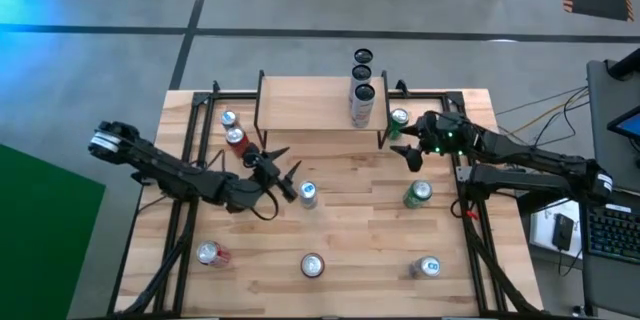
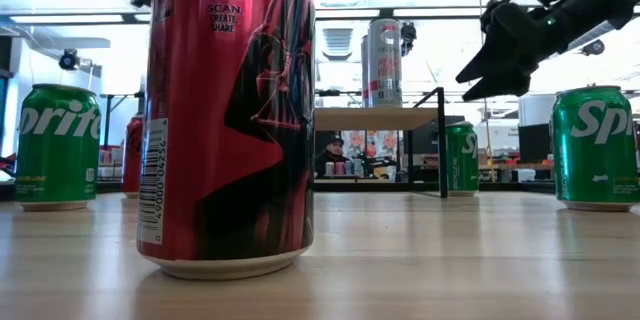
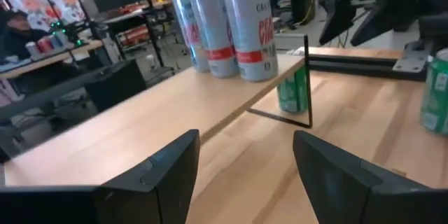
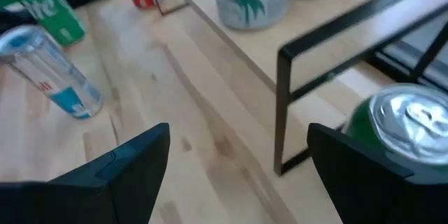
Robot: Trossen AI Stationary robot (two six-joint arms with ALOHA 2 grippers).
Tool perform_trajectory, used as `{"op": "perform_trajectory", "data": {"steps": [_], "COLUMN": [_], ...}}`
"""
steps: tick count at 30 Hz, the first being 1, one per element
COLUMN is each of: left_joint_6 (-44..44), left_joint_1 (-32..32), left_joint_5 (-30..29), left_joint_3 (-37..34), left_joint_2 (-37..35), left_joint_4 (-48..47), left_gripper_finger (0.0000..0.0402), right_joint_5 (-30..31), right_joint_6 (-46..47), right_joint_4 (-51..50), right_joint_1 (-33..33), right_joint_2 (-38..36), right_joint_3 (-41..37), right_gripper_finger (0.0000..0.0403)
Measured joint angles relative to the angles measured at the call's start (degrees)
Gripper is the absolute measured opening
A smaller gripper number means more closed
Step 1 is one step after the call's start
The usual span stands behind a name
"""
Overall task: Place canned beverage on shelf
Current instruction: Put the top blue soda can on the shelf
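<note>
Both arms' fingers spread and empty beside the shelf's front edge.

The right gripper (image 1: 410, 146) hangs with its fingers wide apart just off the shelf's (image 1: 310, 100) right front leg, a green can (image 4: 402, 129) near its fingers. The left gripper (image 1: 280, 165) is poised over bare counter (image 1: 350, 230) before the shelf, fingers parted, a blue-and-silver can (image 1: 308, 195) just beside it. Tall silver cans (image 1: 361, 100) crowd the shelf's right end.

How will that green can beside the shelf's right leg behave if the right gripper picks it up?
The green can stands upright on a narrow base, so a sideways nudge would probably tip it, and it could then roll. Its smooth metal wall looks slippery and may dent if squeezed hard. The shelf leg stands close beside it, so the right gripper has little room.
</note>
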Motion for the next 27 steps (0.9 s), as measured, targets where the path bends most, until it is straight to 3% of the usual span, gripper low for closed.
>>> {"op": "perform_trajectory", "data": {"steps": [5, 11, 19, 22, 27], "left_joint_6": [0.14, 1.16, 5.52, 2.98, -2.30], "left_joint_1": [4.96, 19.84, 38.59, 40.62, 38.85], "left_joint_5": [8.30, 31.49, 51.03, 51.91, 44.60], "left_joint_3": [-5.41, -13.06, -15.35, -15.91, -14.12], "left_joint_2": [-9.10, -18.43, -24.49, -28.67, -36.42], "left_joint_4": [-0.17, 3.18, 2.11, -1.51, -14.84], "left_gripper_finger": [0.0217, 0.0217, 0.0217, 0.0217, 0.0217], "right_joint_5": [-0.03, -0.05, 2.43, 3.08, 3.17], "right_joint_6": [0.02, 0.02, -0.16, -2.02, -3.86], "right_joint_4": [6.33, 7.43, 6.98, 6.64, 6.54], "right_joint_1": [1.36, 1.36, 1.34, 1.32, 1.34], "right_joint_2": [-1.84, -1.95, -1.99, -2.05, -1.94], "right_joint_3": [-3.32, -2.75, -0.75, -0.08, -0.08], "right_gripper_finger": [0.0327, 0.0327, 0.0327, 0.0327, 0.0327]}}
